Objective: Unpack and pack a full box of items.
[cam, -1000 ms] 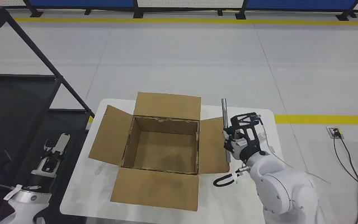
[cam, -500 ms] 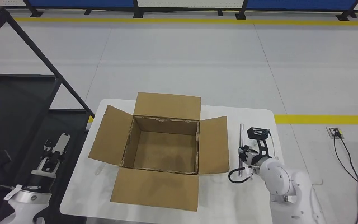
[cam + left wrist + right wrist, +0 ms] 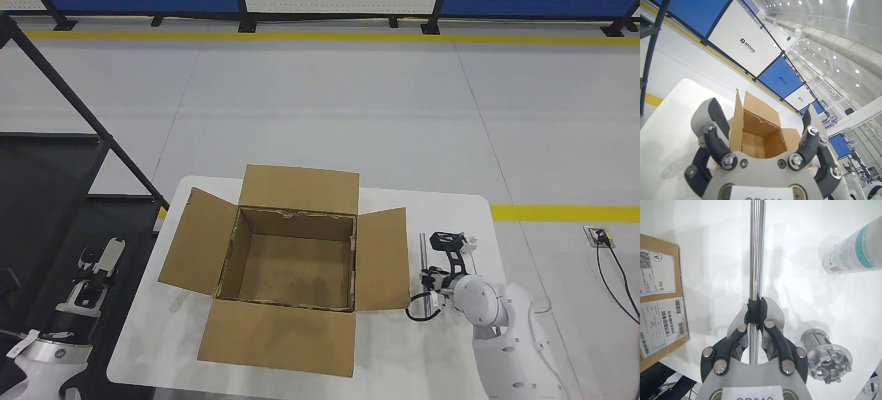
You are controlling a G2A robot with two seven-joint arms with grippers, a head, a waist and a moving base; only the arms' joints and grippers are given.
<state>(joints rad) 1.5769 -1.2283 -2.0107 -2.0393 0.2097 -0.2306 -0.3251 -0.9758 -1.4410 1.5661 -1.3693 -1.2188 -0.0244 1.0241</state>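
Probably unpacking, set-down step: right gripper (image 3: 755,311) clamped on steel rod (image 3: 756,247), low over table (image 3: 715,256), beside cardboard box (image 3: 300,188) flap. Lower it level until flat, then release, or it may roll toward metal hub (image 3: 826,351). Left gripper (image 3: 762,106) spread wide, empty, facing box. Rod-table contact unclear; white canister (image 3: 851,251) cut off.

rod (image 3: 755,247): near end was tucked behind right gripper (image 3: 757,302)
bottle (image 3: 853,251): got cut off at the edge
box (image 3: 753,140): base hid behind left gripper (image 3: 762,105)
clear lump (image 3: 671,171): too blurry to tell
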